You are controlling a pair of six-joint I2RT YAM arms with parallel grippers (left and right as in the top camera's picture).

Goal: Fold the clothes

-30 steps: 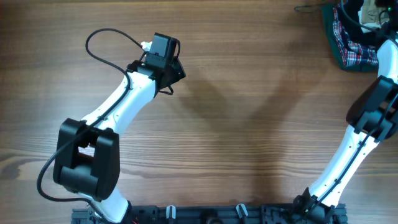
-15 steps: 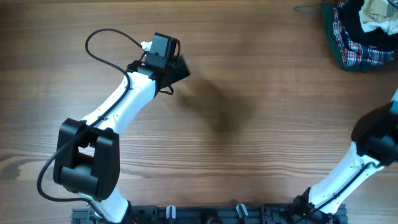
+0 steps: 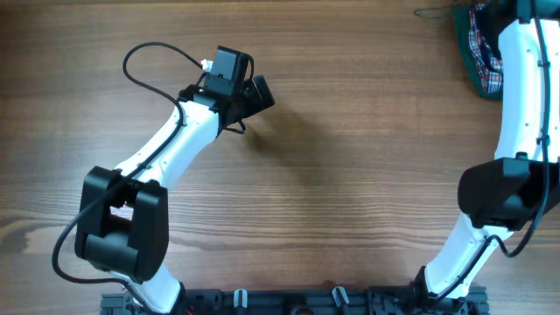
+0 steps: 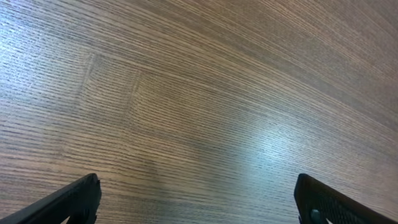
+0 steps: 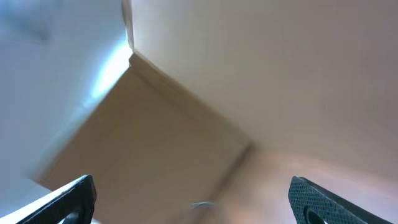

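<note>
The clothes show at the back right corner, partly covered by the right arm. My left gripper (image 3: 262, 91) hovers over bare wooden table (image 3: 350, 175) at the back left. It is open, and the left wrist view shows its two black fingertips (image 4: 74, 200) far apart with only wood grain between them. My right arm (image 3: 518, 96) reaches up along the right edge to the back right corner, and its hand runs out of the overhead view. In the right wrist view my right gripper (image 5: 193, 202) stands open and empty, facing blurred walls instead of the table.
A pile of red-green plaid and dark garments (image 3: 477, 54) lies at the back right corner, partly covered by the right arm. A thin wire hanger tip (image 3: 430, 11) pokes out to its left. The left arm's black cable (image 3: 140, 52) loops over the table.
The left gripper has opened in place. The right arm has swung up from the right edge to over the garment pile, and its jaws have opened wide.
</note>
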